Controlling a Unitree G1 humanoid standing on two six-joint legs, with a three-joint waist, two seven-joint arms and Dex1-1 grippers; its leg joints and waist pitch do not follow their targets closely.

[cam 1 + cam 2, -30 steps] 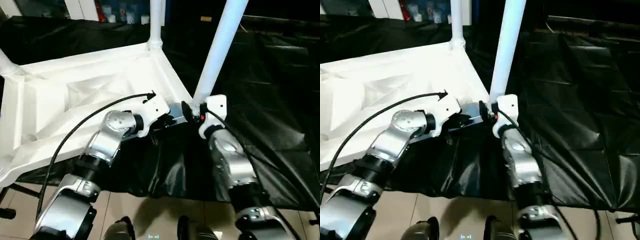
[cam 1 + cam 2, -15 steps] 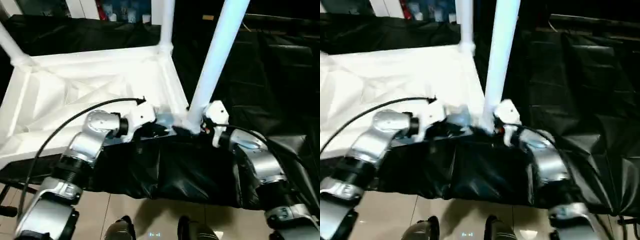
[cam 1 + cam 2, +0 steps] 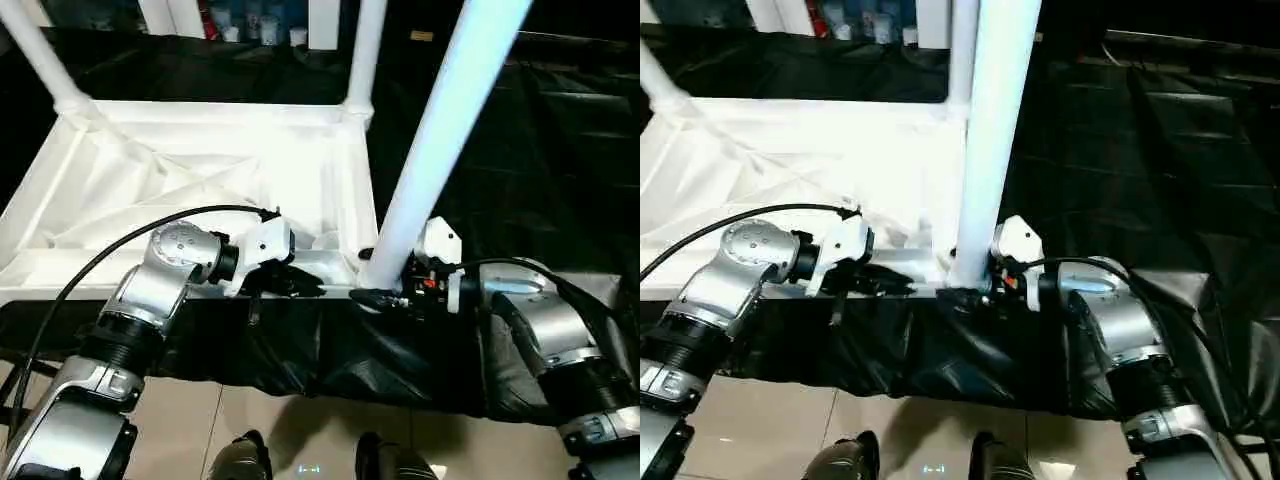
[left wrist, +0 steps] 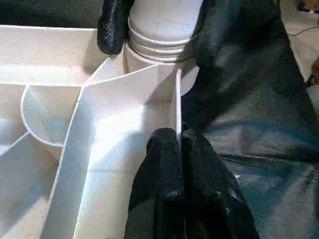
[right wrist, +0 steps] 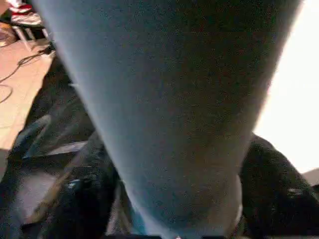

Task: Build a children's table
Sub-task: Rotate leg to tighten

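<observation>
Left gripper (image 4: pixel 177 149): two black fingers pinched on the thin near rim of the children's table (image 3: pixel 200 170), close beside its corner socket (image 4: pixel 159 67).

Right gripper (image 4: pixel 157 25): fingers spread around the base of the near leg (image 3: pixel 440 140), one on each side, just above the socket.

Children's table: upside down on black sheeting (image 3: pixel 560 170), ribbed underside up; near leg seated upright in the corner socket, two further legs (image 3: pixel 362 50) standing at far corners.
</observation>
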